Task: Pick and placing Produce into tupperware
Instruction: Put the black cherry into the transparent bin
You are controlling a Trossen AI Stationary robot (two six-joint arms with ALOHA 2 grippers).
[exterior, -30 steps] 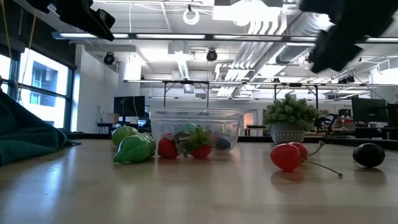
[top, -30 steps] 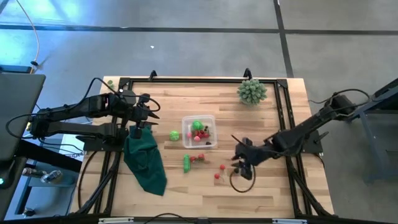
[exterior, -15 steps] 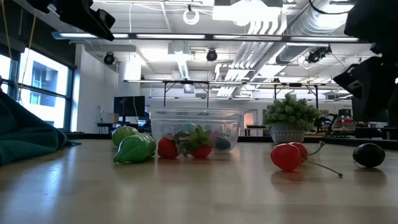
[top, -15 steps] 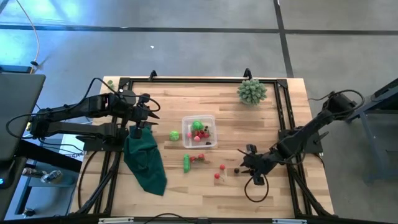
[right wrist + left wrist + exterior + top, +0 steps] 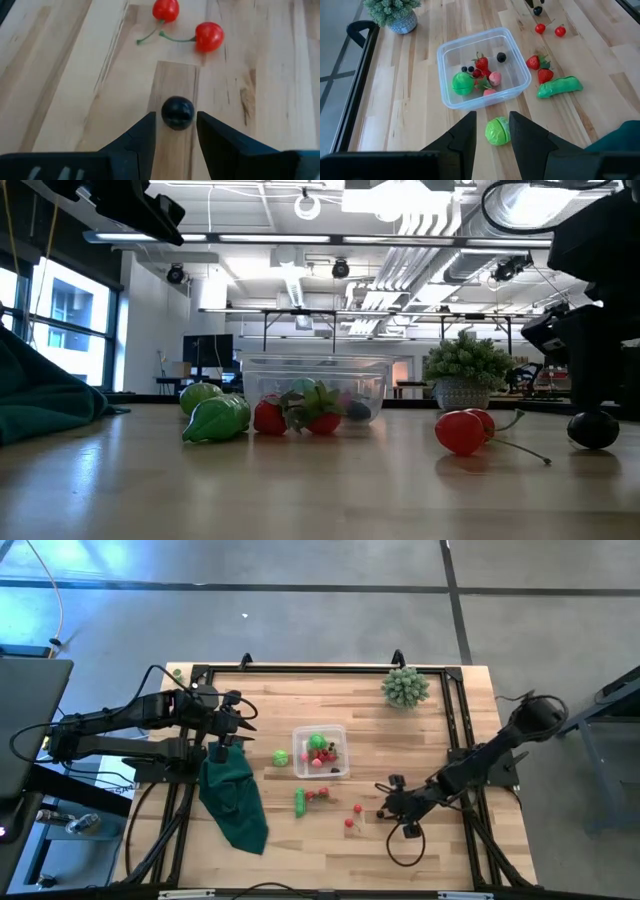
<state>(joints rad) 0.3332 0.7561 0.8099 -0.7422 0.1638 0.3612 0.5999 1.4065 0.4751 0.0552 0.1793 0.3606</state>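
Observation:
The clear tupperware [image 5: 320,751] stands mid-table with several small produce pieces inside [image 5: 482,75]. On the wood near it lie a green ball [image 5: 496,131], a green pod [image 5: 300,802], two strawberries [image 5: 539,69], two red cherries [image 5: 209,35] and a dark round berry [image 5: 177,112]. My right gripper [image 5: 175,117] is open and low over the table. Its fingertips stand on either side of the dark berry [image 5: 381,812], which rests on the wood; I see no touch. My left gripper [image 5: 492,116] is open, high over the table's left part [image 5: 238,726], with nothing between its fingers.
A pale green spiky plant [image 5: 405,687] stands at the far right corner. A dark green cloth [image 5: 235,798] lies at the left, under my left arm. A black cable loop [image 5: 402,845] lies near my right gripper. Bare wood lies along the near edge.
My right gripper has come down toward the table and rolled about its own line, ending with its fingers around the dark berry. Its gap has stayed the same. The produce has not moved.

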